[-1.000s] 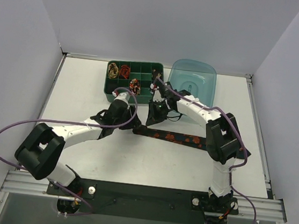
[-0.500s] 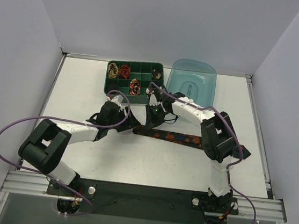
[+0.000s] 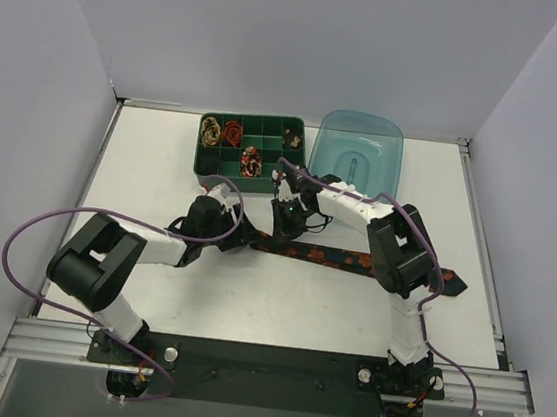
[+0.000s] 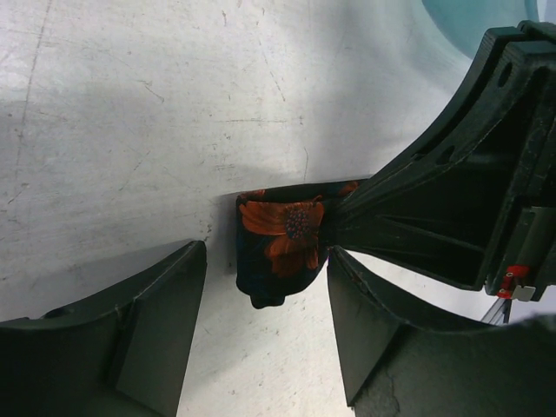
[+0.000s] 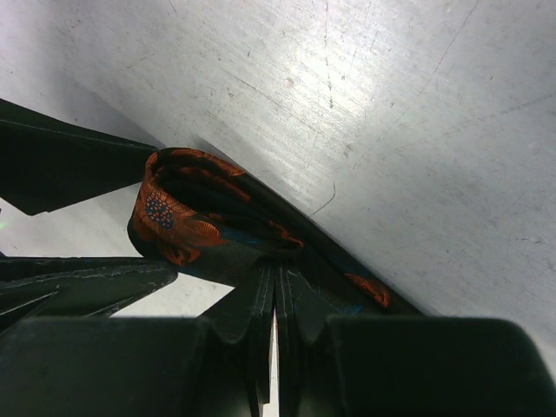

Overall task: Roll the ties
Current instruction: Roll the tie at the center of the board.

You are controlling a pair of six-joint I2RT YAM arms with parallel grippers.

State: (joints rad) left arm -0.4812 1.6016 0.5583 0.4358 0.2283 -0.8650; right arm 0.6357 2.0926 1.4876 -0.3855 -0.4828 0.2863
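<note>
The black tie with orange-red blotches (image 3: 353,260) lies flat across the table, its left end folded over into a small loop (image 4: 282,243). My right gripper (image 3: 282,231) is shut on the tie at that fold; in the right wrist view its fingers (image 5: 275,278) pinch the cloth just behind the loop (image 5: 169,217). My left gripper (image 3: 239,232) is open, with the loop just ahead of its fingertips (image 4: 265,254) and touching neither finger. The right gripper's black fingers (image 4: 434,200) cross the left wrist view.
A green divided tray (image 3: 273,127) at the back holds small coils: gold-black (image 3: 210,131), red (image 3: 232,131), orange-black (image 3: 251,160). A blue tub (image 3: 358,152) stands to its right. Purple cables loop from both arms. Grey walls enclose the table.
Both grippers have come down and nearer to the tie's left end. The left arm's elbow has swung right. The tie's long part has not moved.
</note>
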